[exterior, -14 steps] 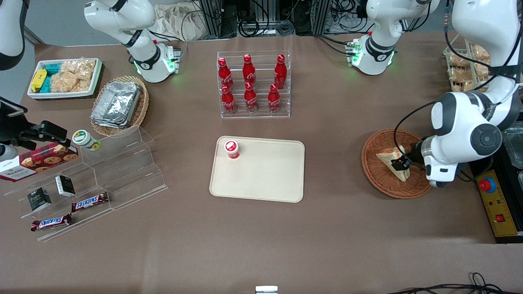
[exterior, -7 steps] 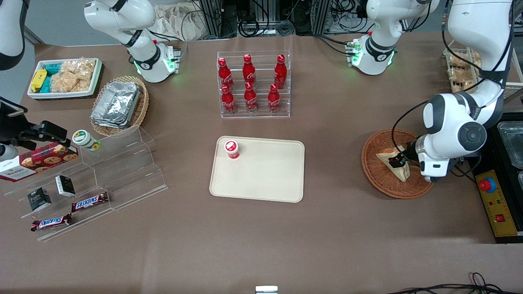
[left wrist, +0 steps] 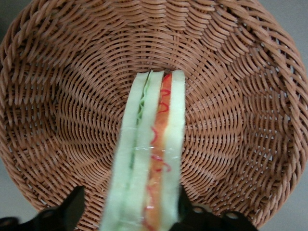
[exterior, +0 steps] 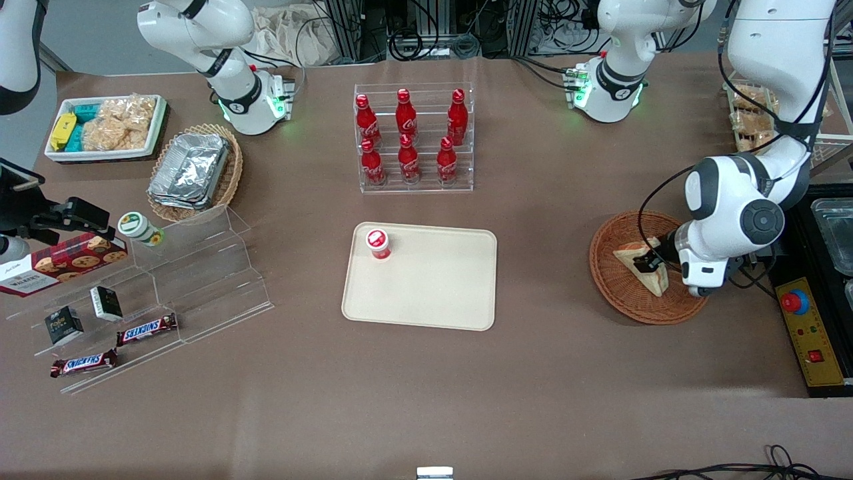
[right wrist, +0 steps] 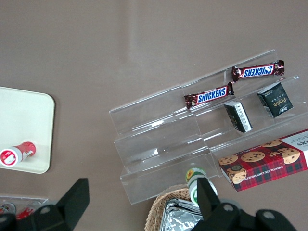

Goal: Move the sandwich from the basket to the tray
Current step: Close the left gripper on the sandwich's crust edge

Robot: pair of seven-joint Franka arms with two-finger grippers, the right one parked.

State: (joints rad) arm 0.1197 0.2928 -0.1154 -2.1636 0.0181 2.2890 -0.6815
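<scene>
The sandwich [exterior: 656,281] is a wrapped wedge standing on edge in the round reddish-brown wicker basket [exterior: 604,267] toward the working arm's end of the table. In the left wrist view its edge [left wrist: 151,159] shows pale bread with green and red filling, over the basket weave [left wrist: 62,110]. My left gripper [exterior: 648,263] is down in the basket, open, with its fingers astride the sandwich [left wrist: 130,204]. One finger touches the wrap and the other [left wrist: 73,207] stands a little off it. The cream tray [exterior: 433,287] lies mid-table.
A small red-capped bottle [exterior: 378,243] lies on the tray's corner. A rack of red cola bottles [exterior: 412,140] stands farther from the camera than the tray. A yellow control box with a red button [exterior: 808,330] sits beside the basket. Clear stepped shelves with snacks [exterior: 153,293] lie toward the parked arm's end.
The working arm's wrist and elbow have drawn in and lowered over the basket. The gripper has shifted a little along the sandwich. The sandwich still rests in the basket.
</scene>
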